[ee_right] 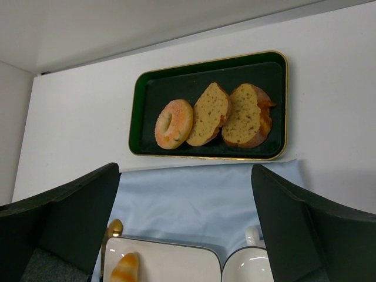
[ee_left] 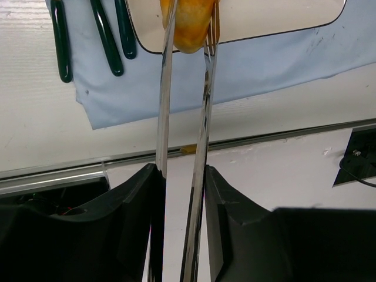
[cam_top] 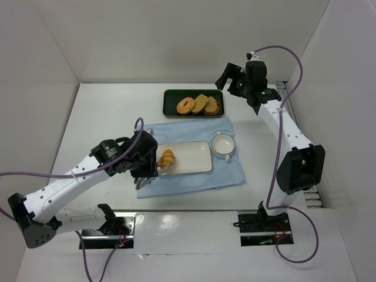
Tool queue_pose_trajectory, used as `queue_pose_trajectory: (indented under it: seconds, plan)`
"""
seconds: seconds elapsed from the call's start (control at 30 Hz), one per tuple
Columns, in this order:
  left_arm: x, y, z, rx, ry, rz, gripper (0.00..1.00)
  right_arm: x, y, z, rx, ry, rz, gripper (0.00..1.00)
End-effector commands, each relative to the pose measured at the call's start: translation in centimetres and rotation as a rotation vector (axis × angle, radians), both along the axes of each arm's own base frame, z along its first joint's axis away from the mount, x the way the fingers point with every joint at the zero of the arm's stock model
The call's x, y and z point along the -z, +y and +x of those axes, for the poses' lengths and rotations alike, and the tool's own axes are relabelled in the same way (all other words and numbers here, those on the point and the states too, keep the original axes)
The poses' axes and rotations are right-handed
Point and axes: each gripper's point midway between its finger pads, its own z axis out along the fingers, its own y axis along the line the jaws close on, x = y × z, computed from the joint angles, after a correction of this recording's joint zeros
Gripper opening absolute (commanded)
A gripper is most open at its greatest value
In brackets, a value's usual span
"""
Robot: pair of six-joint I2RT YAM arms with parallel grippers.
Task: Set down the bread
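Observation:
The bread [cam_top: 168,157] is a small golden-yellow roll at the left end of the white rectangular plate [cam_top: 197,164]. It is pinched between the tips of metal tongs [ee_left: 164,106]. My left gripper [cam_top: 145,169] is shut on the tongs' arms, seen in the left wrist view [ee_left: 182,176]. That view shows the bread [ee_left: 188,26] over the plate's near edge [ee_left: 264,23]; whether it touches the plate is unclear. My right gripper [cam_top: 227,80] is open and empty, high above the far tray. Its wrist view [ee_right: 185,182] shows the bread [ee_right: 125,267] on the plate [ee_right: 170,261].
A dark green tray [cam_top: 170,110] at the back holds a bagel [cam_top: 185,105] and toast slices [cam_top: 207,104]. A white cup [cam_top: 223,144] stands right of the plate on the blue cloth [cam_top: 194,182]. Green-handled cutlery [ee_left: 108,35] lies on the cloth left of the plate.

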Motion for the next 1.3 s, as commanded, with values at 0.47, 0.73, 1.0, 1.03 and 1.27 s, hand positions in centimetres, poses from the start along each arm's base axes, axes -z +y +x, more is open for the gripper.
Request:
queue_pose_trajectory:
  seconds: [0.47, 0.73, 1.0, 1.03, 1.27]
  plan:
    - [-0.4, -0.3, -1.3, 0.048, 0.031, -0.039, 0.69, -3.6, -0.7, -0.7, 0.006, -0.085, 0.029, 1.00]
    - [-4.5, 0.0, 0.4, -0.022, -0.098, -0.086, 0.65, -2.8, -0.6, -1.1, 0.001, -0.069, 0.039, 1.00]
    - [-9.2, -2.8, 4.8, 0.010, -0.241, -0.114, 0.63, -1.7, -0.9, -2.7, 0.005, -0.044, 0.042, 1.00]
    - [-9.9, -3.7, 5.7, 0.016, -0.272, -0.138, 0.63, -2.0, -0.9, -3.0, 0.005, -0.050, 0.044, 1.00]
    - [-7.8, -5.8, 10.2, 0.000, -0.331, -0.086, 0.54, -1.3, -1.5, -5.9, 0.002, -0.032, 0.031, 1.00]
